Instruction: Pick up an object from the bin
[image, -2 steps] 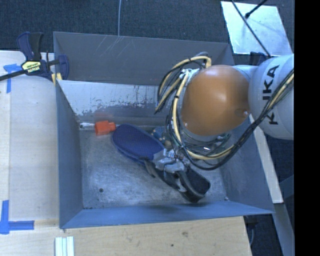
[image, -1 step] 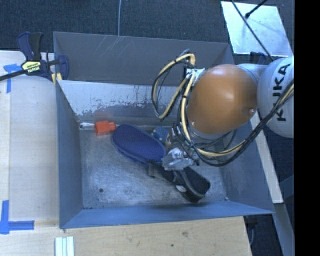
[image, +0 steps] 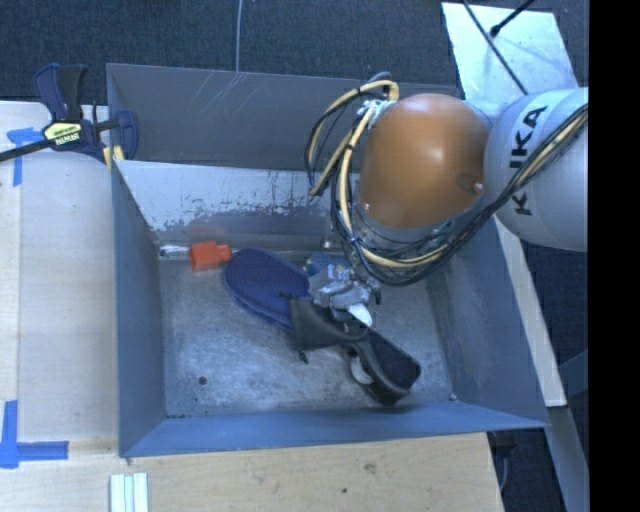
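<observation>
Where the arm (image: 545, 170) comes in from the right, its orange cover (image: 425, 160) and a loop of yellow and black cables (image: 335, 150) sit above the back right part of the bin (image: 140, 300). The gripper (image: 340, 290) is low in the bin, just right of centre on the floor. Its metal parts are partly hidden under the wrist and cables, so it cannot be told whether it is spread or closed, nor whether anything is pinched in it.

Things nearest the gripper:
- blue oval pad (image: 255, 280) — lies flat, running from centre-left toward the gripper. Its right end reaches under or against the gripper.
- black object (image: 385, 365) — dark, long and irregular in shape. It runs from just below the gripper down toward the front right corner. Its upper left end overlaps the right end of the blue pad. Two white patches show on it, one just beside the gripper (image: 358, 316) and one near its lower end (image: 360, 375).

The gripper stands over the place where these two meet. Which of them it touches cannot be told.

An orange block (image: 210, 256) with a small silver piece (image: 173, 252) on its left lies near the back wall, left of the blue pad and well apart from the gripper.
</observation>
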